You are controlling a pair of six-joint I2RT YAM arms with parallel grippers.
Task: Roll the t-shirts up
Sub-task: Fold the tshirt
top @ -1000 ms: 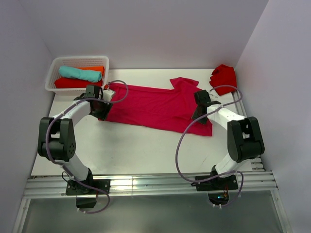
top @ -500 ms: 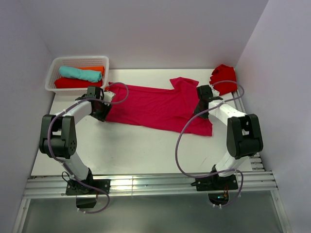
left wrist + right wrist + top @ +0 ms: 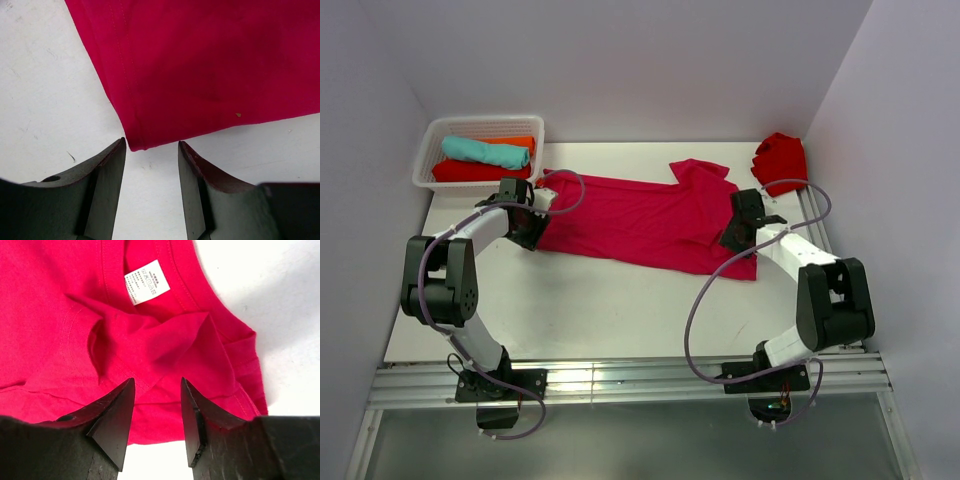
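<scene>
A raspberry-crimson t-shirt (image 3: 640, 222) lies spread flat across the table, hem to the left and neck to the right. My left gripper (image 3: 527, 228) is at its near-left hem corner (image 3: 136, 144). The jaws are open and the corner lies just ahead of the fingertips, with bare table between them. My right gripper (image 3: 738, 236) hovers over the neck end, open, with rumpled crimson cloth (image 3: 165, 340) under and ahead of its tips. The white neck label (image 3: 146, 282) shows beyond it. A scarlet t-shirt (image 3: 780, 157) sits crumpled at the back right.
A white basket (image 3: 480, 119) at the back left holds rolled tees: teal (image 3: 485, 150), orange (image 3: 518, 142) and red (image 3: 470, 172). Walls close in on the left, back and right. A metal rail (image 3: 620, 375) runs along the near edge.
My right gripper moved away along the shirt's neck end, then came back nearer and right, its arm swinging outward; its jaws narrowed, then widened. The left gripper barely shifted.
</scene>
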